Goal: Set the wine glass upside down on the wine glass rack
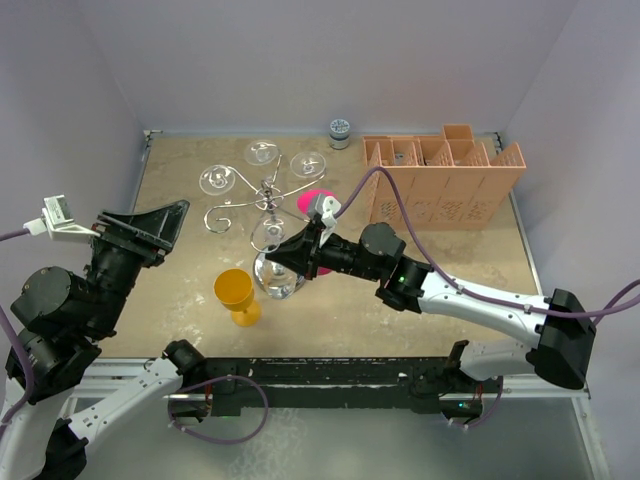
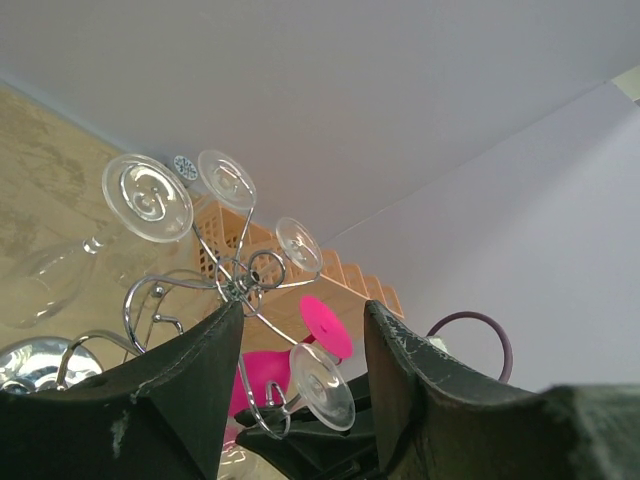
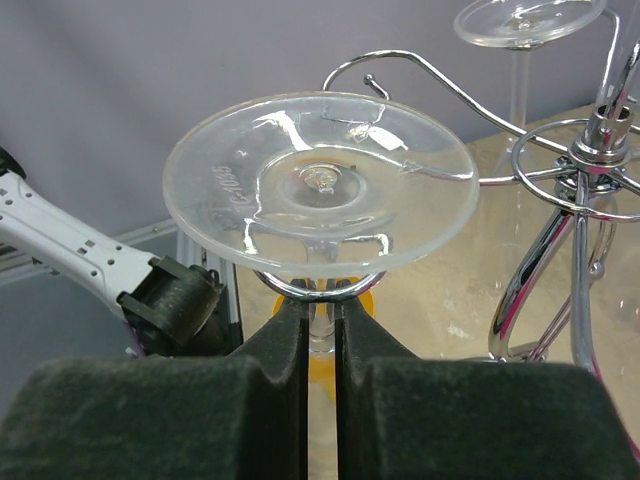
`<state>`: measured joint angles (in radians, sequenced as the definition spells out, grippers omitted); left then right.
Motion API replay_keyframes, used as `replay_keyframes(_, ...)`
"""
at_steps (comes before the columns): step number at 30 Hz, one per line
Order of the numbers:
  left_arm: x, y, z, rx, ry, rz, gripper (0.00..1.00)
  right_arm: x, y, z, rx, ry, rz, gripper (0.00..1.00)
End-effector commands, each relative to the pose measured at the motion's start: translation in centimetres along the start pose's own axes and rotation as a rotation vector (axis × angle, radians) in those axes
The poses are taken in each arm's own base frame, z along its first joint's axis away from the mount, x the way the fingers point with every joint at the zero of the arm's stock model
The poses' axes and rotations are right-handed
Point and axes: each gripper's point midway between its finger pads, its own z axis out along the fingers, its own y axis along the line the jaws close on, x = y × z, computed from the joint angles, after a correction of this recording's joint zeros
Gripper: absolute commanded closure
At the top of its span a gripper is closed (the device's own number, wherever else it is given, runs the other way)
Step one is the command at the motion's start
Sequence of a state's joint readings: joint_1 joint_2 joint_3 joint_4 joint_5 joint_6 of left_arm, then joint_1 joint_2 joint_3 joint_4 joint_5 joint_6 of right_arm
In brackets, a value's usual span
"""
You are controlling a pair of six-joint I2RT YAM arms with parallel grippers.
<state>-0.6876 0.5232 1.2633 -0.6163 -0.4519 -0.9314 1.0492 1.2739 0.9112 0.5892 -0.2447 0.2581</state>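
Nearest the arm bases, a yellow goblet (image 1: 235, 290) stands upright on the table (image 1: 190, 265), just in front of the rack (image 1: 268, 195) and slightly to its left. Well to the left of the rack, the left gripper (image 2: 303, 308) hangs above the table with its fingers partly open and nothing between them, pointing toward the rack.

The right gripper (image 3: 320, 315) reaches in from the right of the rack to its near side, with its fingers pinched onto the thin stem of the wine glass (image 3: 320, 180). The wine glass is upside down, foot uppermost and bowl below. The ring of one curled arm of the rack circles the stem just under the foot; it is unclear whether the foot bears on the ring.

Three more clear glasses (image 1: 217, 180) hang foot-up from the rack's left and far arms. A pink glass (image 1: 318, 200) is just right of the rack's post. Further right stands an orange-pink slotted box (image 1: 445, 180), and a small jar (image 1: 340, 132) sits behind the rack by the far wall
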Motion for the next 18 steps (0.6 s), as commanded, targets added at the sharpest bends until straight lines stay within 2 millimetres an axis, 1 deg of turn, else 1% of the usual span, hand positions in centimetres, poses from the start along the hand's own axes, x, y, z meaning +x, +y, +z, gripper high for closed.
replay_keyframes(1, -0.6, -0.4, -0.2, 0.017, -0.022, -0.008, 0.51, -3.3, 0.5, -0.1, 0.006, -0.109, -0.022, 0.93)
replay_keyframes(10, -0.7, -0.4, -0.2, 0.015, -0.025, -0.008, 0.51, -3.4, 0.3, -0.4, 0.018, -0.108, -0.031, 0.81)
replay_keyframes(13, -0.5, -0.2, -0.2, 0.009, -0.020, -0.005, 0.51, -2.7, 0.1, -0.3, 0.023, -0.084, -0.031, 0.77)
replay_keyframes(16, -0.5, 0.0, -0.2, 0.003, -0.018, -0.002, 0.51, -2.6, 0.0, -0.3, 0.027, -0.081, -0.030, 0.75)
replay_keyframes(17, -0.5, 0.0, -0.2, 0.002, -0.018, -0.003, 0.51, -1.6, -0.2, -0.4, 0.032, -0.064, -0.027, 0.74)
replay_keyframes(18, -0.4, 0.0, -0.2, 0.000, -0.018, -0.002, 0.51, -1.4, -0.2, -0.5, 0.033, -0.060, -0.025, 0.74)
